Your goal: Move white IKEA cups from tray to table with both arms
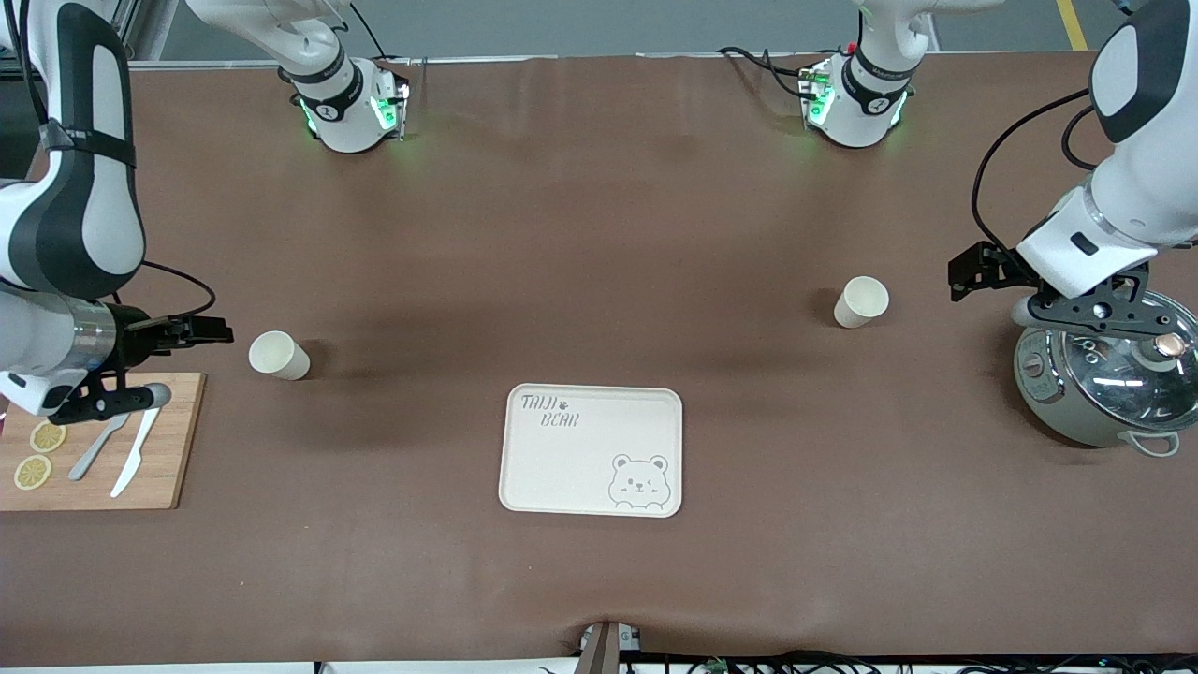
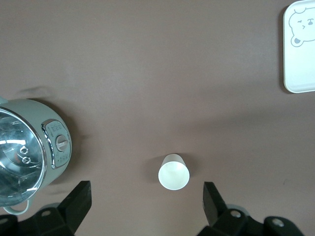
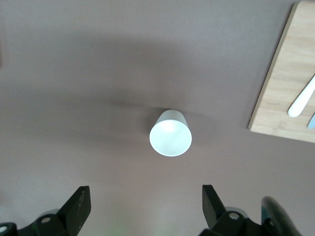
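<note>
Lowest in the front view's centre lies the cream rounded-rectangle tray (image 1: 591, 449) with its raised rim and grey bear drawing; note that it carries nothing. Both small cream-white tapered cups already stand upright on the brown matte table (image 1: 599, 234): one cup (image 1: 278, 355) at middle left of the frame, the other cup (image 1: 861, 301) at middle right, each well apart from the tray.

Judge the task as essentially complete. Should you need to regrasp, treat each cup as light, stiff and smooth-walled, hence easily tipped or slid. Close across the wall below the rim, squarely and gently.

Observe the right gripper (image 1: 192, 329) at the frame's left edge, over the table just above the wooden cutting board (image 1: 98, 440), fingers spread and holding nothing. Observe the left gripper (image 1: 973, 267) at the frame's right, beside the grey-green pot with glass lid (image 1: 1104, 384), fingers likewise released and empty. Both wrist views confirm each cup standing free well below the parted fingers.
</note>
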You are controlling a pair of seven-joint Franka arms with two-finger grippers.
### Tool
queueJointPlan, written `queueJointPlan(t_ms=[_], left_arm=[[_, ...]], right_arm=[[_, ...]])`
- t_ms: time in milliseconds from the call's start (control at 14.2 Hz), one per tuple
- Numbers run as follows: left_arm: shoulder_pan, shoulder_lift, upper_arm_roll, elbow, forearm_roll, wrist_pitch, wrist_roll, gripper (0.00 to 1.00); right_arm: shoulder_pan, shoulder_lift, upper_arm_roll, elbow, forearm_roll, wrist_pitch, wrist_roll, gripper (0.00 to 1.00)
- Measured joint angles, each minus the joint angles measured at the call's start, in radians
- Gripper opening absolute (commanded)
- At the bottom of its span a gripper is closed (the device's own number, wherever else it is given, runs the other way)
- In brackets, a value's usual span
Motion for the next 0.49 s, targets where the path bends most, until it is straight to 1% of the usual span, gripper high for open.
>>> queueJointPlan(t_ms=[353,495], left_arm=[[0.000,0.000,0.004,0.019,0.000,-0.006,0.000,1.00],[0.000,0.000,0.004,0.028,0.000,-0.011,0.000,1.00]], right_arm=[[-0.019,0.000,0.001,0.072,-0.003,-0.012,0.132,1.00],[-0.052,-0.010,0.038,0.085,-0.003,-0.053,0.139,1.00]])
